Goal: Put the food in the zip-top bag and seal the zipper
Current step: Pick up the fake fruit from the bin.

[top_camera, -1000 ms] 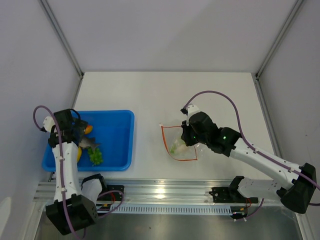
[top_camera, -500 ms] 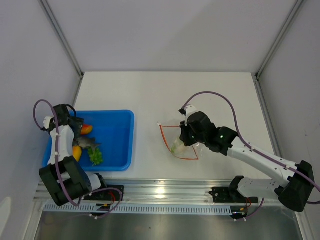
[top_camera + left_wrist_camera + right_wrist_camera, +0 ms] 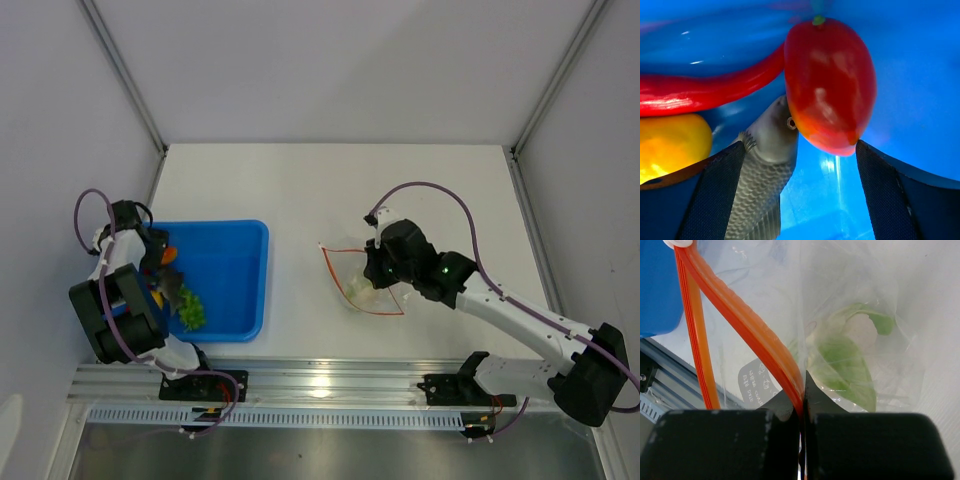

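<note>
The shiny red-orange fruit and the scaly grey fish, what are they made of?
Shiny red-orange fruit: likely smooth hard plastic; bright glossy highlights show on its skin. Scaly grey fish: probably plastic or rubber, more matte, with moulded scales and eye.

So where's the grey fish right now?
The grey fish lies in the blue tray, on the left of the top view; the left wrist view shows its head beside the red-orange fruit, the yellow piece on its other side.
</note>
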Motion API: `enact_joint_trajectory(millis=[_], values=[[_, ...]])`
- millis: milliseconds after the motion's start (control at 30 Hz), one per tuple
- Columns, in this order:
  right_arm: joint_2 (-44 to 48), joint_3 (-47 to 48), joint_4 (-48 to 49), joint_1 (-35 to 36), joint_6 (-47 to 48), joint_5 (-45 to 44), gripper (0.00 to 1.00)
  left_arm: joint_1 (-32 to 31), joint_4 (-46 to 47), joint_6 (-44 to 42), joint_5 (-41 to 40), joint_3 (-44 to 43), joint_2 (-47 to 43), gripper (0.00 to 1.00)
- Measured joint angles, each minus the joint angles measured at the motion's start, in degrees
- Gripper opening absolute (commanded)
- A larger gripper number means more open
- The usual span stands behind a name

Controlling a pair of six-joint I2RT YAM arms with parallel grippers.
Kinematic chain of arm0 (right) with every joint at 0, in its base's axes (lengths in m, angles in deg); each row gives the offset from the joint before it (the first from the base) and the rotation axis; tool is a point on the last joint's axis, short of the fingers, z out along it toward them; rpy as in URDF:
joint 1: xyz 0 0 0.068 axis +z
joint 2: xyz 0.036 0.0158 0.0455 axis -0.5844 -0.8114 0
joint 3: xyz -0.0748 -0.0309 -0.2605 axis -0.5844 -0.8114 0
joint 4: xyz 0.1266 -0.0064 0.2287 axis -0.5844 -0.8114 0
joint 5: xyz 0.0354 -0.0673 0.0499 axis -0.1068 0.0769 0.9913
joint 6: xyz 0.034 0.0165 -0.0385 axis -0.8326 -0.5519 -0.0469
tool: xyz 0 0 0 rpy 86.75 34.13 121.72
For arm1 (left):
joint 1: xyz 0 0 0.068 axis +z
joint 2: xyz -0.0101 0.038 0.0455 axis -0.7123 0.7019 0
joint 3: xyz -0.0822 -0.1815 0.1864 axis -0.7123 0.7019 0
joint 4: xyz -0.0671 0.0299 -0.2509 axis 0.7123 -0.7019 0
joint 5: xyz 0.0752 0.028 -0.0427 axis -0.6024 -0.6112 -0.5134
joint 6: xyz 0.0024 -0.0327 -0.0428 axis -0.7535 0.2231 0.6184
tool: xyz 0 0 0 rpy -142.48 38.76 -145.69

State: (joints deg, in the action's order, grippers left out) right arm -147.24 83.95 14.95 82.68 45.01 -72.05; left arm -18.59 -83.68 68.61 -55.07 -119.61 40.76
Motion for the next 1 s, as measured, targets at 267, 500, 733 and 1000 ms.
enact_joint_trajectory(millis=[267,500,733,1000], values=[[0.0,-0.3,0.1,-0.7,0.0,0.4,0.0,0.2,0.4,0.5,0.0,-1.3,5.5,0.85],[0.0,-0.3,0.2,-1.0,0.0,0.7,0.0,0.2,1.8,1.0,1.2,-0.9,6.4,0.52],[0.0,-0.3,0.2,-1.0,0.0,0.9,0.0,0.2,3.1,0.7,1.9,0.2,4.7,0.46],[0.1,-0.3,0.4,-1.0,0.0,1.6,0.0,-0.4,2.8,-0.6,1.8,4.3,-5.7,0.84]])
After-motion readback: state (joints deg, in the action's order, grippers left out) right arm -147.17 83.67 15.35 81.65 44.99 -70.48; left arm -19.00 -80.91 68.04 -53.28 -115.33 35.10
